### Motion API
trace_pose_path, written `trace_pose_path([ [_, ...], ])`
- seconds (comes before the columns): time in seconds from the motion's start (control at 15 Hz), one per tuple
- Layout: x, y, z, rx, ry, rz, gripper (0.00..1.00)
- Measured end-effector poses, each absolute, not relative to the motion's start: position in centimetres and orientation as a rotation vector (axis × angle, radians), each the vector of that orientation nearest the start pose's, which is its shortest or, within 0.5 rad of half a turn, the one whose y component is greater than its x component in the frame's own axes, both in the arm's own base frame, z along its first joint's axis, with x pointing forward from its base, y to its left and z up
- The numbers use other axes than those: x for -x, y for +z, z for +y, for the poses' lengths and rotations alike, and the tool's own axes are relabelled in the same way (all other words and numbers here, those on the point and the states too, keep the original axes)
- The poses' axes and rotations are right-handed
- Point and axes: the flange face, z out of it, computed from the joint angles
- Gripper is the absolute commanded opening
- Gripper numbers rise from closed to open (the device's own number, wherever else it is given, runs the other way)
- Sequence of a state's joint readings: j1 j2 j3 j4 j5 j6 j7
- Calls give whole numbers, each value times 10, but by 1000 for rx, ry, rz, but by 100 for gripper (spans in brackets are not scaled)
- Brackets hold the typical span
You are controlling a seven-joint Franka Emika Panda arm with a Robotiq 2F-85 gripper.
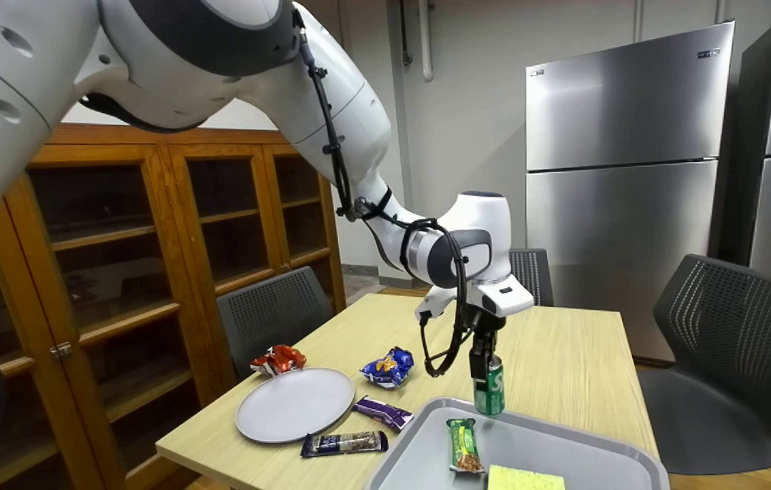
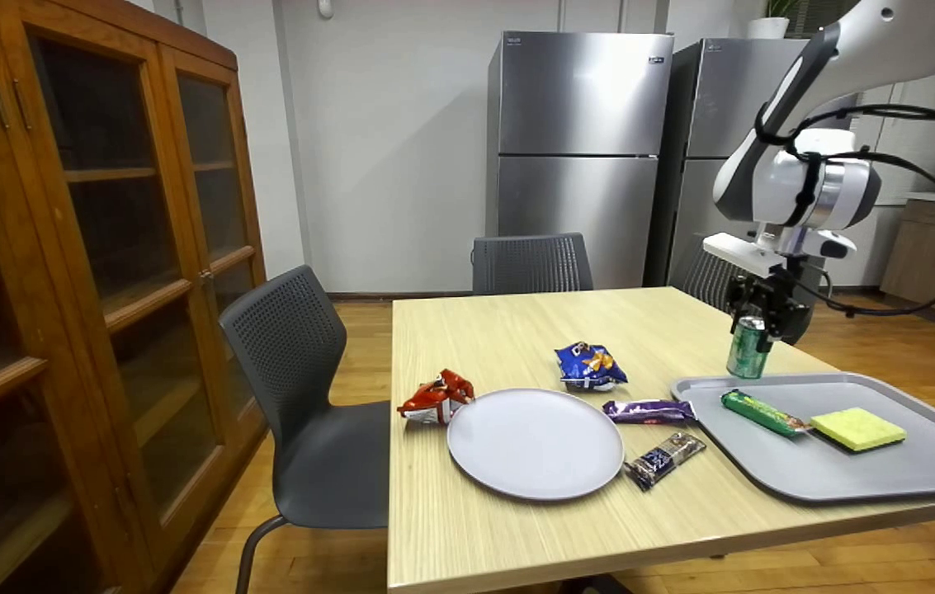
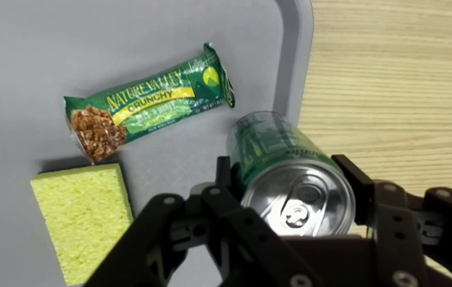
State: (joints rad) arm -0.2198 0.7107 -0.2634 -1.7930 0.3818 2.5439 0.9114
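– What's biggest here?
– The table (image 2: 500, 330), pale and wood-grained, then the smooth grey tray (image 2: 814, 474) with rounded corners
– And smaller?
– A flat round plate (image 2: 535, 445), then a shiny green metal can (image 3: 295, 191), cylindrical, then a porous, boxy yellow sponge (image 3: 84, 221)
– Where's that can?
– At the tray's edge, inside the gripper (image 3: 285, 169): its dark fingers (image 3: 357, 181) flank the can, pinching it near the top

The gripper (image 3: 285, 169) clasps a Sprite can (image 3: 293, 177) — a Nature Valley Crunchy bar (image 3: 150, 104) and yellow sponge (image 3: 84, 223) lie on a grey tray (image 3: 30, 52).
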Motion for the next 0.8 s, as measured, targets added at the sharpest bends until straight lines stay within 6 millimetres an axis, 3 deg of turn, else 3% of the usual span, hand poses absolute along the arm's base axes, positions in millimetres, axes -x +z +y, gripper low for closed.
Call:
trace_pose_path([
  [0.8, -593, 178, -161, 2303, 27, 1943, 39],
])
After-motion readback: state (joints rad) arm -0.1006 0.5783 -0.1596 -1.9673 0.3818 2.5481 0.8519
